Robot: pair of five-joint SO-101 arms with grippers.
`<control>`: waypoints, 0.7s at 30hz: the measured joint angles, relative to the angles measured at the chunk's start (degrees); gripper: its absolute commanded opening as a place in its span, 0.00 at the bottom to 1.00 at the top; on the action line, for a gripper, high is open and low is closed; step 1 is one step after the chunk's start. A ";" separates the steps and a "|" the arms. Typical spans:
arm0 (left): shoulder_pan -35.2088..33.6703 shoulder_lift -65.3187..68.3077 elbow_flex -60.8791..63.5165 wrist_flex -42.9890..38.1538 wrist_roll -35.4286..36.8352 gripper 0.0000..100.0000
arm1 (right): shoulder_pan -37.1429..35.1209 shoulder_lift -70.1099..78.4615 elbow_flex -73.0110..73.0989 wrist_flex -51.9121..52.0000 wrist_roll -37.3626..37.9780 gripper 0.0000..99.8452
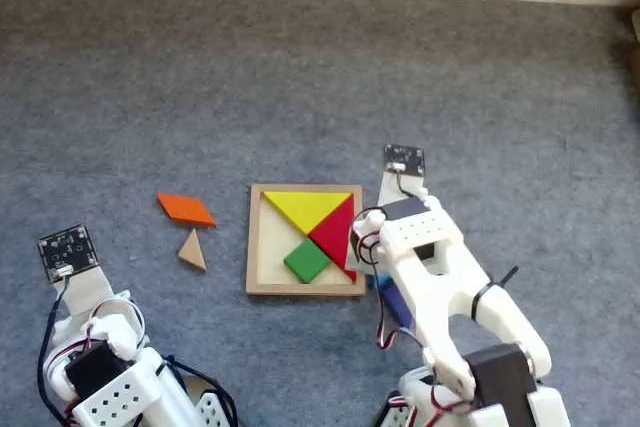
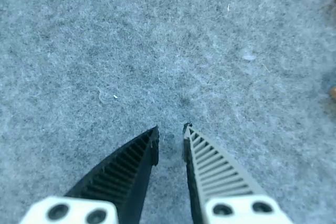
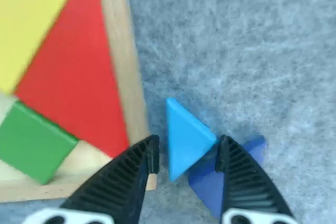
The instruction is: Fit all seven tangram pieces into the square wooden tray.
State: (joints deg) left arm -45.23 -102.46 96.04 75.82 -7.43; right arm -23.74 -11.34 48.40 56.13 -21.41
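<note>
The coming move turns on the blue triangle [image 3: 186, 135]. It lies on the counter [image 1: 450, 77] just outside the right wall of the tray [image 3: 125, 72], with a narrow strip of grey between them. The right pincer [image 3: 187, 153] hangs directly over it, jaws open and astride it, gripping nothing. One finger [image 3: 134, 171] stands in the gap between wall and triangle, clear of the triangle's edge. The other finger [image 3: 239, 177] stands at the triangle's outer corner, and whether it touches cannot be told. The triangle's long edge runs parallel to the tray wall and its point faces away from the tray. The jaws would therefore close from a flat edge onto a corner, which looks like a slippery hold. A dark blue piece [image 3: 210, 187] touches the triangle on the side away from the tray and may sit partly beneath it, so it could be dragged along. Inside the tray sit a yellow triangle [image 1: 300, 209], a red triangle [image 1: 338, 237] and a green square [image 1: 307, 260]. Bare wood shows along the tray's left side, so the blue triangle would have to be lifted over the wall and carried leftward. The left pincer [image 2: 170, 140] hangs over bare counter at the near left, jaws a narrow slit apart and empty. It is well apart from the blue pieces and nearer the orange piece [image 1: 186, 209] and tan triangle [image 1: 193, 249] left of the tray. The right arm is plainly the nearer one for this piece.
</note>
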 measured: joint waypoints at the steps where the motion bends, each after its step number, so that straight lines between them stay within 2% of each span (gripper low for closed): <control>1: 0.00 0.00 0.00 0.00 0.00 0.09 | 0.44 1.58 -0.18 0.00 0.00 0.18; 12: 0.00 0.00 0.00 0.00 0.00 0.09 | 0.62 7.91 -6.86 5.63 0.26 0.18; 21: 0.00 0.00 0.00 0.00 0.00 0.09 | 0.70 7.91 -6.86 5.98 8.26 0.18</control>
State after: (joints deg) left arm -45.23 -102.46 96.04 75.82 -7.43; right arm -23.03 -3.43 41.54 62.11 -13.14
